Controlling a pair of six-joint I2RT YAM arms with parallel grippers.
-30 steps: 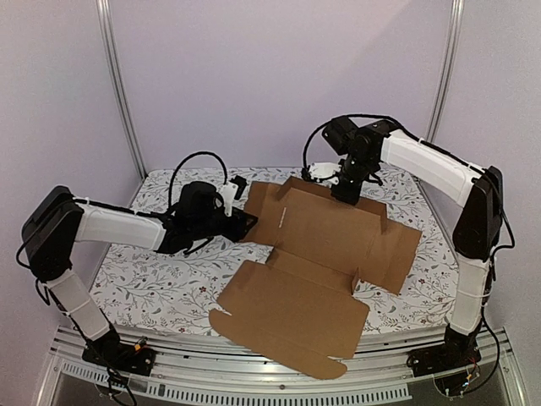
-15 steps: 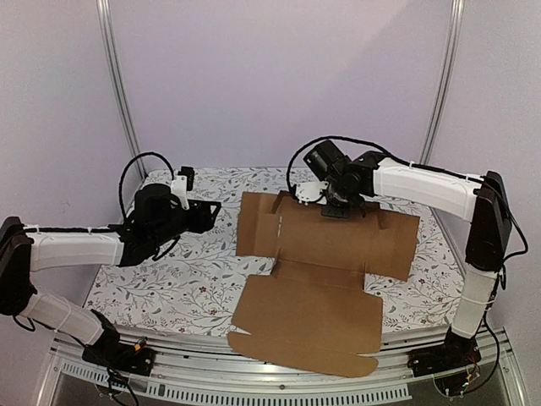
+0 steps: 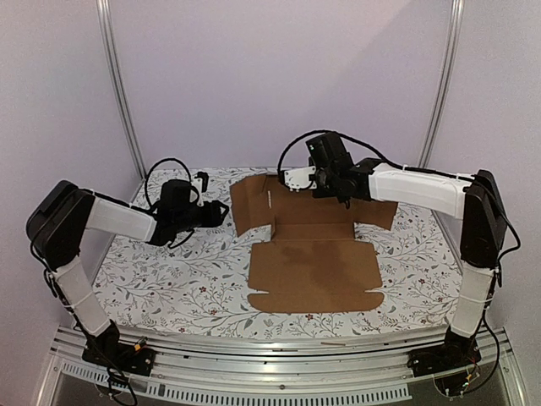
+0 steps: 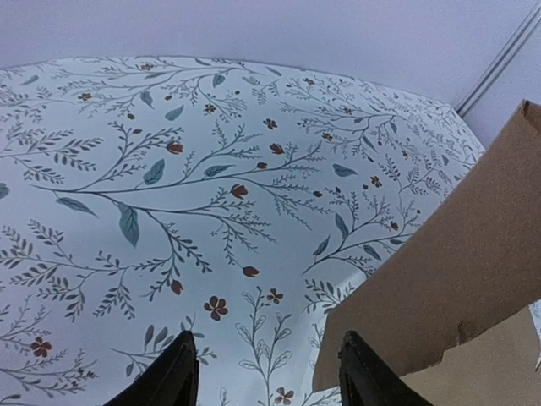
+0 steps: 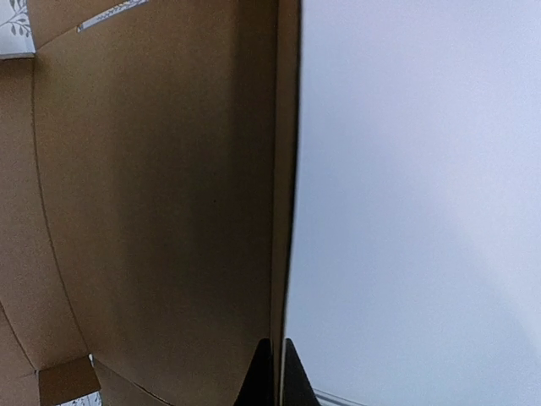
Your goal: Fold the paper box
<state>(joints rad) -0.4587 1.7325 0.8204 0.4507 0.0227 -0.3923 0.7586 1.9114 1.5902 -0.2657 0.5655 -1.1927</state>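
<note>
Floral table (image 3: pixel 169 288) bears paper box (image 3: pixel 317 271) near-to-far, right hand (image 5: pixel 275 372) pinching it, left hand (image 4: pixel 266 372) spread.

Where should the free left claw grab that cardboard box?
Probably the side flap of the paper box, coming in from the left. That flap appears lifted off the table, with its thin free edge facing the open left claw, so the claw could close over it without scraping the surface.
</note>
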